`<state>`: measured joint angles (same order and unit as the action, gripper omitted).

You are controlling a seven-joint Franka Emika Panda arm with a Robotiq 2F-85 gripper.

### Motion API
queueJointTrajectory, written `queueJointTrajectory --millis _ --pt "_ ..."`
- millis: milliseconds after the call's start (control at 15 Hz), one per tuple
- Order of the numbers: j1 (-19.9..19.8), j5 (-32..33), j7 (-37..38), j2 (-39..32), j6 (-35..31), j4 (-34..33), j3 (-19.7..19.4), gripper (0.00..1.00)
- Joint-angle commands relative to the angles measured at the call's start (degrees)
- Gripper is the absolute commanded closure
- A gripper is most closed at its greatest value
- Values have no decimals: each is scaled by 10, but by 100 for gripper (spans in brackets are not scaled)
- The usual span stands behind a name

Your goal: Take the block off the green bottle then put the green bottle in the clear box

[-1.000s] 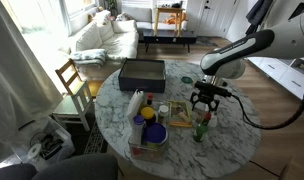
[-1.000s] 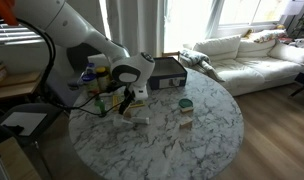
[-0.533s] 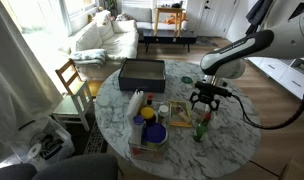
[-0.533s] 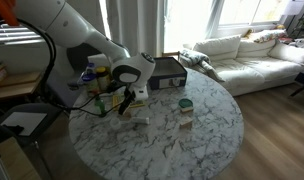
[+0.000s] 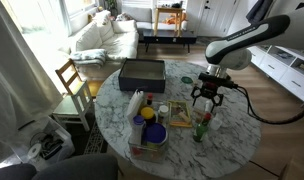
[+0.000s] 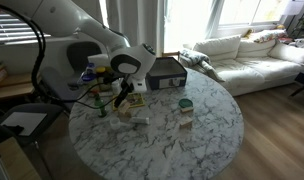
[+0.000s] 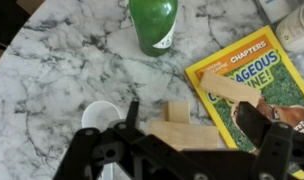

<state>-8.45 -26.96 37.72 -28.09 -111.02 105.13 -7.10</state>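
Bottle position decides your next move: the slim translucent green bottle (image 7: 154,22) stands upright on the white-veined marble table (image 7: 52,70), long axis vertical, and the wrist view shows its lower body and base; it sits ahead of the gripper (image 7: 189,112), toward the top of that view and a little off centre, well apart from the fingers; nothing rests on its top, so I judge the first step done. Your jaws are spread wide and hold nothing; the flat pale wooden block (image 7: 187,135) lies beneath them at the edge of the yellow magazine (image 7: 254,80), touching neither finger as far as I can tell; a white plastic scoop (image 7: 100,116) lies just beside one finger. In an exterior view the gripper (image 5: 206,98) hangs near the bottle (image 5: 200,130), which stands near the table's rim; the small clear plastic box (image 5: 148,152) is near it across bare marble, partly filled with colourful items; you likely need to shift over the bottle, descend with a finger on either side of its body, and avoid tipping it toward the edge.
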Motion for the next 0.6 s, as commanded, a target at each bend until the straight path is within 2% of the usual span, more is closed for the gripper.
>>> queueJointTrajectory --millis 0,67,267,333,400,467,533 --pt "-4 -13 -16 28 50 19 3 26" --pt "-4 -19 -17 30 60 20 3 30" --pt "-4 -31 -21 37 83 25 3 57" --pt "-3 -33 -23 37 91 27 2 50" --pt "-4 -36 -25 37 100 29 3 32" --pt "-3 -37 -26 38 107 30 2 24" --pt "-3 -40 -29 38 115 32 2 24"
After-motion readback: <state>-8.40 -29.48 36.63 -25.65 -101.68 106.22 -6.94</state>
